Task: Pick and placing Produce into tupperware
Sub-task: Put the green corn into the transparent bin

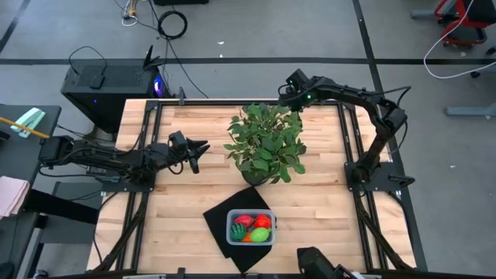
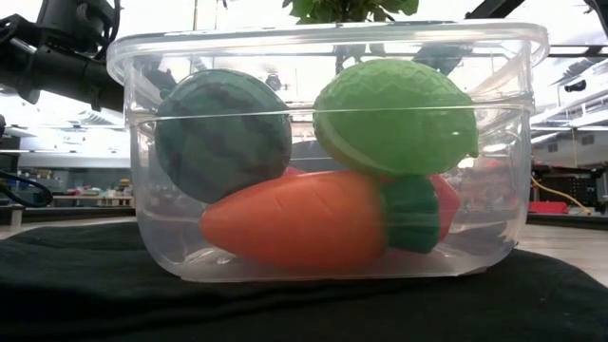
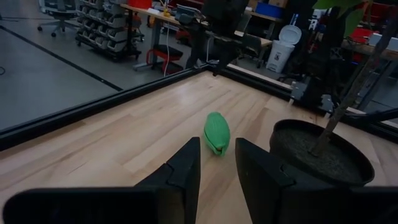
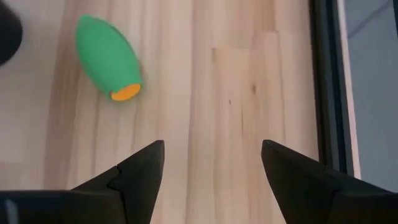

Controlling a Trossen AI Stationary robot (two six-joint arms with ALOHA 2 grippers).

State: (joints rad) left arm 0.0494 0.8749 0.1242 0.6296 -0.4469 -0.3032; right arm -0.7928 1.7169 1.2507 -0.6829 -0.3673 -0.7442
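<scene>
The clear tupperware (image 1: 230, 229) stands on a black mat near the table's near edge. In the low view the tupperware (image 2: 323, 40) holds a dark green striped ball (image 2: 223, 133), a light green piece (image 2: 394, 116), an orange carrot (image 2: 294, 220) and a red piece behind it. One more green oval piece with an orange end (image 3: 216, 132) (image 4: 107, 57) lies on the wood beside the plant pot; leaves hide it in the high view. My left gripper (image 1: 203, 148) (image 3: 217, 146) is open, left of the plant and pointing at that piece. My right gripper (image 1: 285, 89) (image 4: 211, 149) is open, above the far edge.
A big leafy potted plant (image 1: 266, 143) stands mid-table between the two grippers, and its pot (image 3: 323, 155) is close to the green piece. The black mat (image 1: 219, 219) lies under the tub. Black frame rails (image 1: 349, 132) run along the table's sides and far edge.
</scene>
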